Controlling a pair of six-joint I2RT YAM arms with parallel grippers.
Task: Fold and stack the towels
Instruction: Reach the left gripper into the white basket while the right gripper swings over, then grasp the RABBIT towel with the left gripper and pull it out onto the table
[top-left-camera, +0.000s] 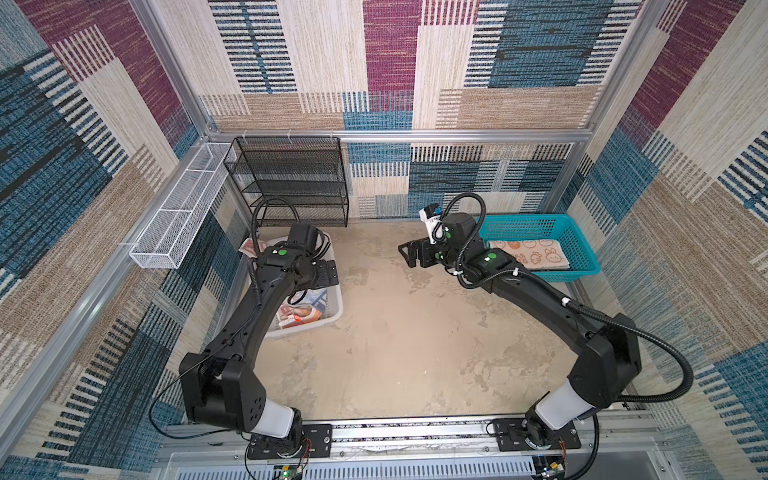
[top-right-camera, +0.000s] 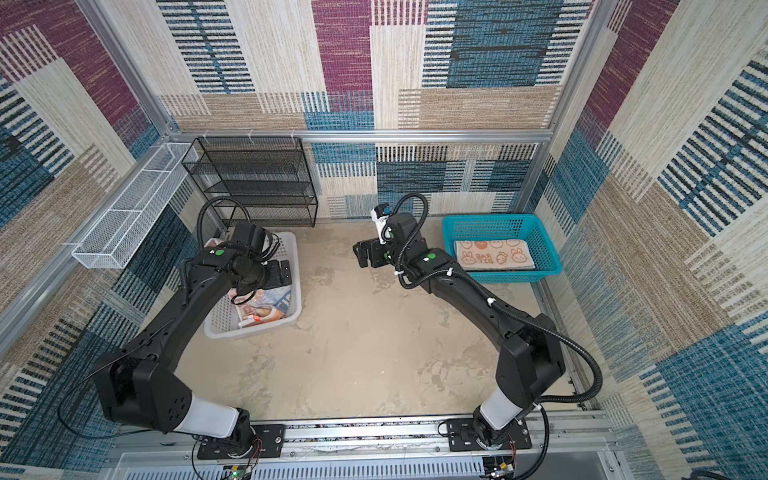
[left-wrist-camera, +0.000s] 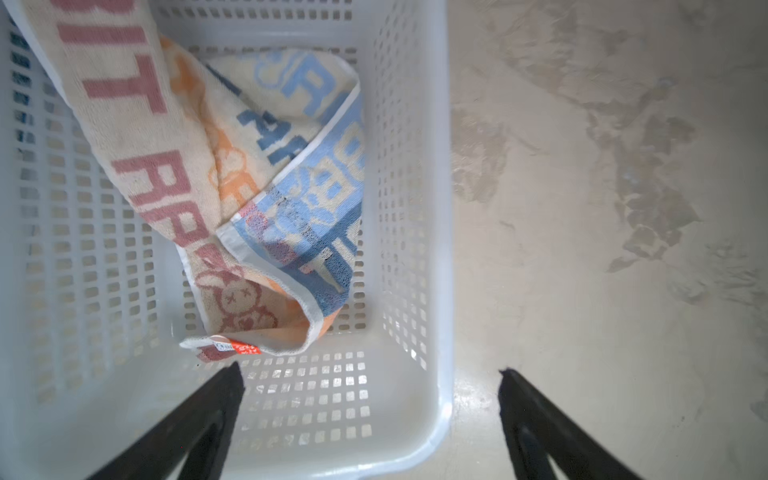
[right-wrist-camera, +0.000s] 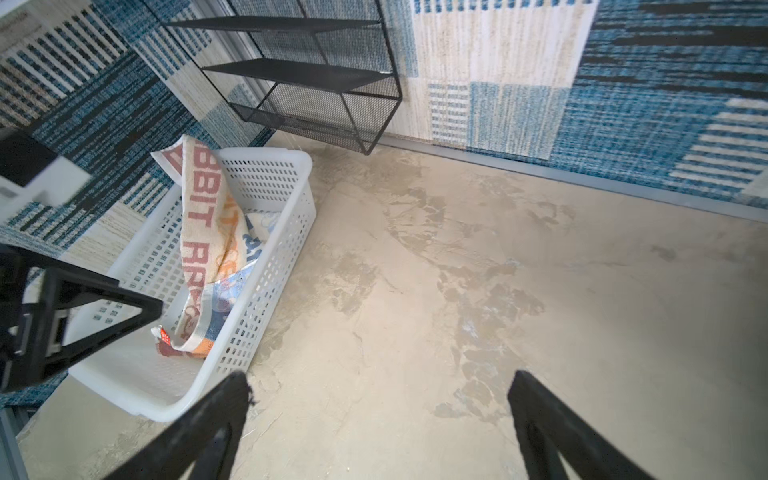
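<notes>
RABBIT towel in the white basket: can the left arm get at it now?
Probably yes: the left gripper hangs open above the white basket, and nothing covers the RABBIT towel. Its jaws straddle the rim, so shift inward first.

White basket (left-wrist-camera: 445, 216), teal basket (top-right-camera: 498, 224), cream towel (top-right-camera: 492, 255) with orange rabbits, black rack (top-right-camera: 257, 183)

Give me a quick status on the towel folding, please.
Left gripper and right gripper open, empty. Folded rabbit towel flat in teal basket. Lettered towel crumpled, unfolded, in white basket below left gripper. Nothing blocking.
</notes>
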